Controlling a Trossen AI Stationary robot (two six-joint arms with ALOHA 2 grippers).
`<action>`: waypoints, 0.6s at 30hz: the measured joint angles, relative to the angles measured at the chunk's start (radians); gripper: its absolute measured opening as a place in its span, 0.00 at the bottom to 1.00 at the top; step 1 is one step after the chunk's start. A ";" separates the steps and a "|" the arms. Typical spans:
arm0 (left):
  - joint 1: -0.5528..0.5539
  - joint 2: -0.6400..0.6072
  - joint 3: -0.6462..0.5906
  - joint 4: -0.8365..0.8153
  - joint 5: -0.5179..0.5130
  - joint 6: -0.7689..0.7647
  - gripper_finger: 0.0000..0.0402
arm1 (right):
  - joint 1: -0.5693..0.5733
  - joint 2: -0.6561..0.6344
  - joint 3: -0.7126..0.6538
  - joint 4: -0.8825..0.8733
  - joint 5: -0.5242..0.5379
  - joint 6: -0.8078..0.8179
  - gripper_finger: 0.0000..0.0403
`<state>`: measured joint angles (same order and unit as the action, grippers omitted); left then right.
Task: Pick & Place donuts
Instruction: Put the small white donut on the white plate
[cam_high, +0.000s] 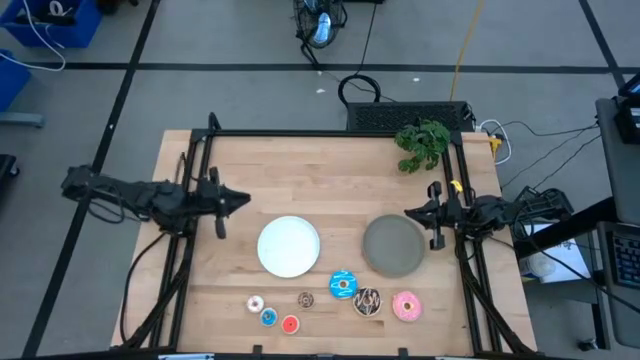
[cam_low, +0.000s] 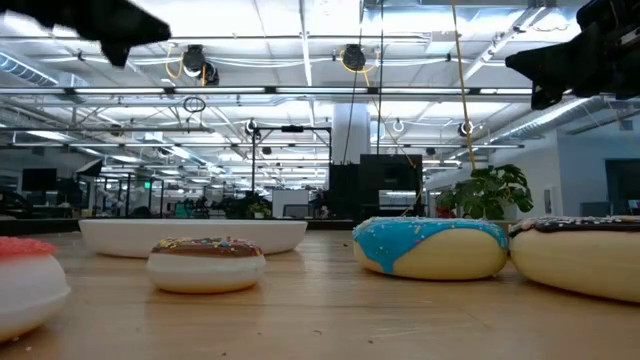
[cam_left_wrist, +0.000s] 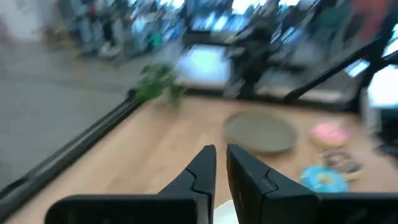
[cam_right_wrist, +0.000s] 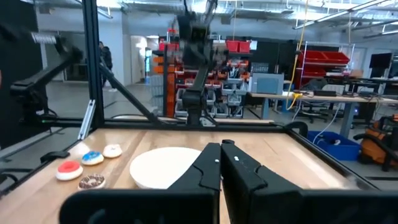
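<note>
Seven donuts (cam_high: 342, 285) near table edge, two plates (cam_high: 289, 246), left gripper (cam_high: 240, 200) and right gripper (cam_high: 410, 212) both closed, empty.

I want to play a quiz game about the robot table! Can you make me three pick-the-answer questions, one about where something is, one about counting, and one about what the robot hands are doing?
1. Where is the white plate?
A. Left of the grey plate
B. On top of the grey plate
C. Beside the green plant

2. How many donuts lie on the table?
A. Three
B. Five
C. Seven

3. What is the left gripper doing?
A. Holding a pink donut
B. Nearly closed, holding nothing
C. Pressing on the white plate

Answers:
1. A: from above, the white plate sits left of the grey plate, apart from it.
2. C: three bigger ones, blue, chocolate and pink, plus four small ones.
3. B: its fingers are almost together with nothing between them. The right gripper is shut and empty too.
</note>
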<state>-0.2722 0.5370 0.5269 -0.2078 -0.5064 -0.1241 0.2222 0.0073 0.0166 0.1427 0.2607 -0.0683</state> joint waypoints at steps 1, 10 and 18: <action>-0.008 0.061 0.078 -0.078 -0.029 -0.021 0.08 | 0.000 0.003 0.000 -0.003 0.000 -0.001 0.00; -0.068 0.482 0.668 -0.829 -0.040 -0.376 0.03 | 0.000 0.030 0.000 -0.020 -0.001 -0.004 0.00; -0.188 0.684 0.741 -1.001 0.258 -0.535 0.02 | 0.000 0.030 0.000 -0.019 -0.001 -0.017 0.00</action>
<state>-0.4606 1.2210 1.2678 -1.2088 -0.2480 -0.6587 0.2222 0.0372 0.0170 0.1238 0.2596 -0.0853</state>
